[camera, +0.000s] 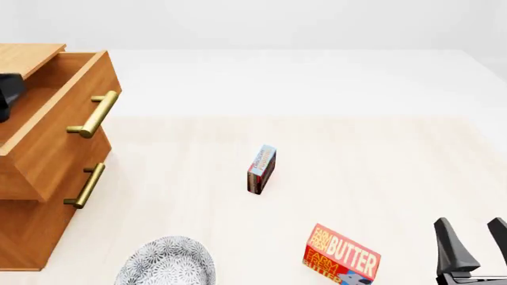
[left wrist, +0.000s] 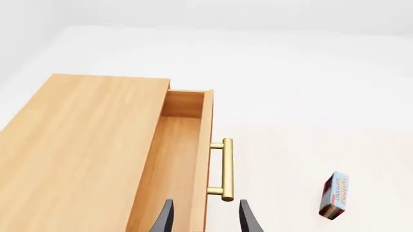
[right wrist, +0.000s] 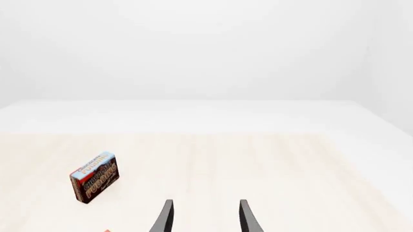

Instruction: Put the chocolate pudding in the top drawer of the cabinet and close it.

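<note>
**Grippers apart, pudding waiting mid-frame**

Right gripper (camera: 475,240) hangs spread and empty at lower right; left gripper (left wrist: 205,215) spread above the pulled-out top drawer (camera: 59,127). Chocolate pudding (camera: 262,169) stands on edge mid-surface (camera: 380,154): probably light, stiff, smooth cardboard, best pinched across its thin faces.

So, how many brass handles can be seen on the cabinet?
2. One is on the open top drawer, the upper handle; the lower handle is on the closed drawer below it. None seems hidden.
</note>
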You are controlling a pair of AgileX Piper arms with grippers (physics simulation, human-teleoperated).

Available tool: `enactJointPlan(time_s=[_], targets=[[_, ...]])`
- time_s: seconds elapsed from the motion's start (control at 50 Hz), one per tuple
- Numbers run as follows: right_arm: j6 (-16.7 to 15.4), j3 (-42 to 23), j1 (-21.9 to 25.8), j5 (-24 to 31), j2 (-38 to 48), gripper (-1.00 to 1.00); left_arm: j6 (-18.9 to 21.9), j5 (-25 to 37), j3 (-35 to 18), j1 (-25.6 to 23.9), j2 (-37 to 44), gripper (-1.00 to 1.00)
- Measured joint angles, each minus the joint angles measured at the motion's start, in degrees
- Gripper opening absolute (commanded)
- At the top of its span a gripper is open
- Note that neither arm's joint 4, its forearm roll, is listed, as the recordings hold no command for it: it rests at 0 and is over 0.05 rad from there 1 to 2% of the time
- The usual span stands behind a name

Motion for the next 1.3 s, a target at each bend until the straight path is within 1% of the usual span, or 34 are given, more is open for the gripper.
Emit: enactJointPlan(time_s=[0.32,0.64,0.78,1.3], targets=[[0.0,0.0,0.0,0.0,0.0,1.0,-0.01,5.07,-2.67,0.14,4.83,1.0],[0.0,0.0,0.0,0.0,0.0,1.0,0.22,7.75,-4.11,0.14,8.0,1.0],[0.0,0.0,0.0,0.0,0.0,1.0,0.48,8.1,-4.46,0.33,9.71,1.0],[0.0,0.0,0.0,0.0,0.0,1.0,0.91,6.61,-2.91,0.0,15.28,1.0]])
